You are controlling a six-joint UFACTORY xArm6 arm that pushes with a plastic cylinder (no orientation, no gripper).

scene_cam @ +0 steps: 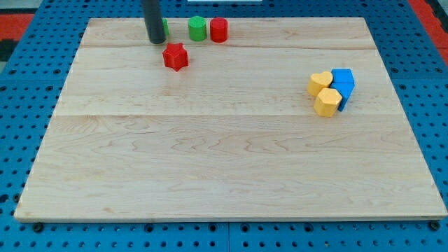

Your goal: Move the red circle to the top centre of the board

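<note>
The red circle (pixel 219 30), a short red cylinder, stands near the board's top edge, just left of centre. A green cylinder (pixel 197 29) stands just left of it, with a small gap. My tip (pixel 155 41) is at the view's top left, about a block's width left of the green cylinder. The rod hides most of another green block (pixel 164 29) right behind it. A red star (pixel 176 56) lies just below and right of my tip, apart from it.
The wooden board (pixel 224 161) lies on a blue pegboard table. At the view's right a tight cluster holds a yellow heart (pixel 319 82), a yellow hexagon (pixel 327 102) and two blue blocks (pixel 344 84).
</note>
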